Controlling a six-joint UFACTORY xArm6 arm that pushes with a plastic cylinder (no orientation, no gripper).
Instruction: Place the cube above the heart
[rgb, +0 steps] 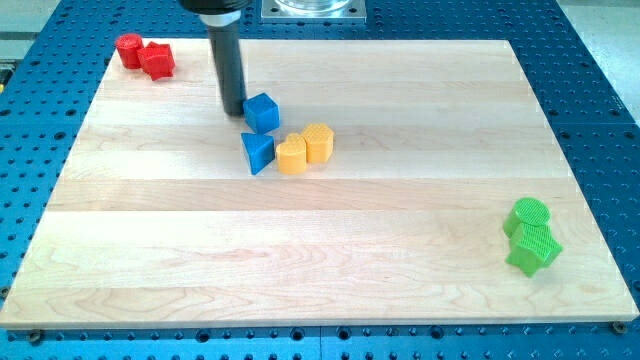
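Note:
A blue cube (262, 112) lies on the wooden board (320, 260), left of centre near the view's top. My tip (234, 110) stands just to the cube's left, touching it or nearly so. A yellow heart (291, 155) lies below and right of the cube. A second yellow block (318, 142) touches the heart's right side. A blue triangular block (257, 151) lies directly below the cube, left of the heart.
Two red blocks (145, 55) sit together at the board's top left corner. Two green blocks (530, 235) sit together near the right edge in the view's lower half. A metal base (312, 10) stands beyond the board's top edge.

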